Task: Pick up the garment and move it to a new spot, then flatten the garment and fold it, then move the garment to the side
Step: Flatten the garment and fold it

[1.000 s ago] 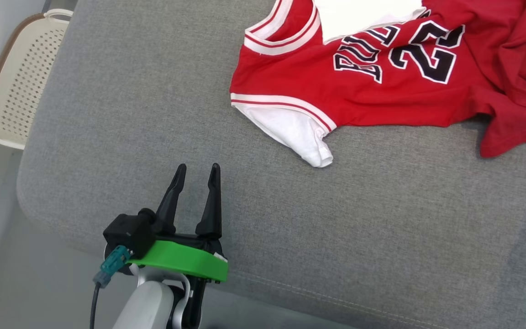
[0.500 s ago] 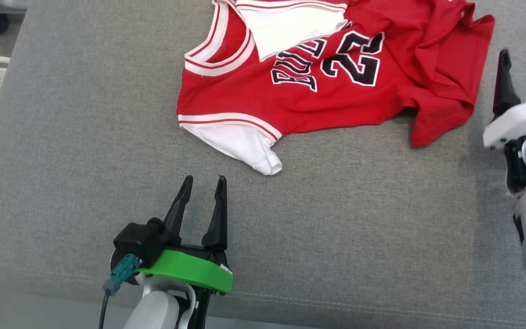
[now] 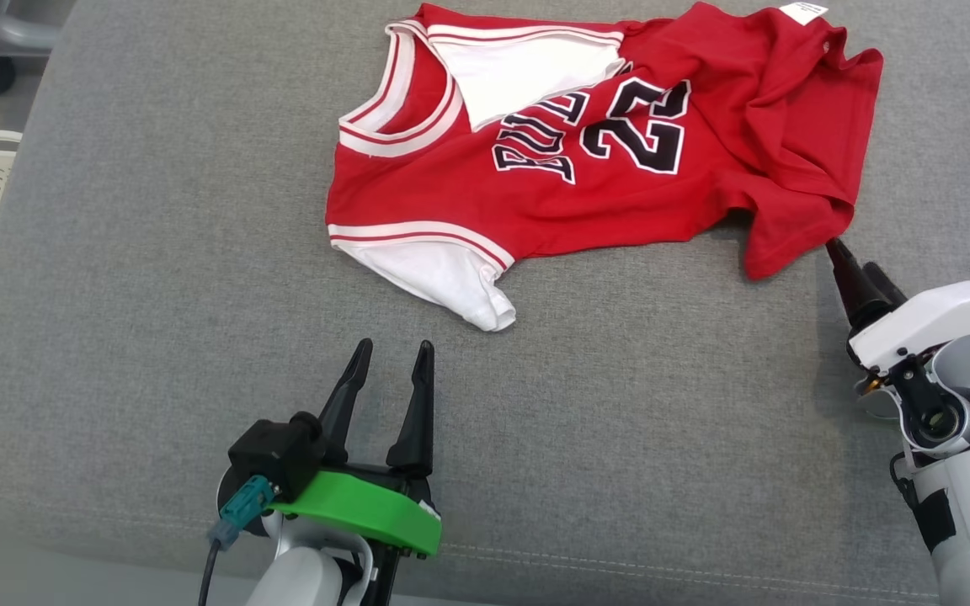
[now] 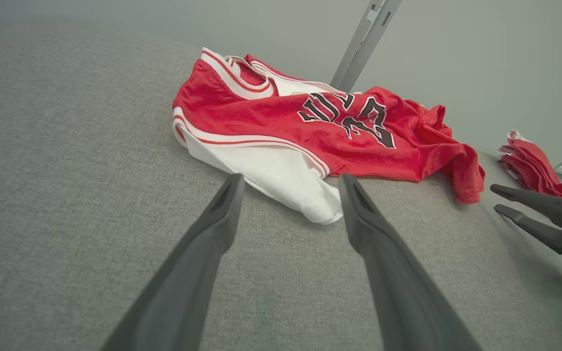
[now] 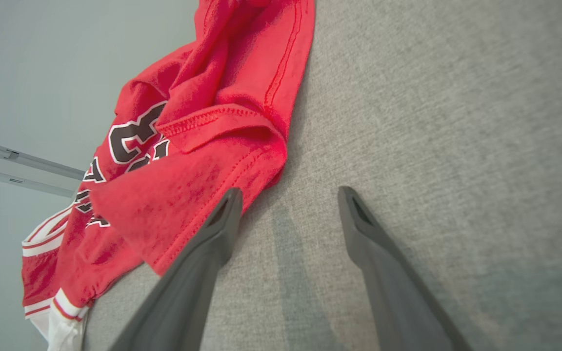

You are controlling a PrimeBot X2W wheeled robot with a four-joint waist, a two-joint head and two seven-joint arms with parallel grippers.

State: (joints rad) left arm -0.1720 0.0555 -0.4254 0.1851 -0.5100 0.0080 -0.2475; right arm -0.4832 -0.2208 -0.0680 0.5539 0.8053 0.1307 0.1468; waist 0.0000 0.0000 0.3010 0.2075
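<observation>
Head view, I am holding my left gripper [image 3: 390, 355] open and empty, jersey [image 3: 552, 210] lying just ahead, my right gripper [image 5: 288, 195] standing open beside its red hem.

Open grey cushion [image 3: 662, 404] in front of rumpled jersey [image 3: 418, 194]

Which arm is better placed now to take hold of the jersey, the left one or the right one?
Probably the right. The right gripper is open with one fingertip at the jersey's red corner. The left gripper is open too, but bare cushion lies between it and the white sleeve.
</observation>
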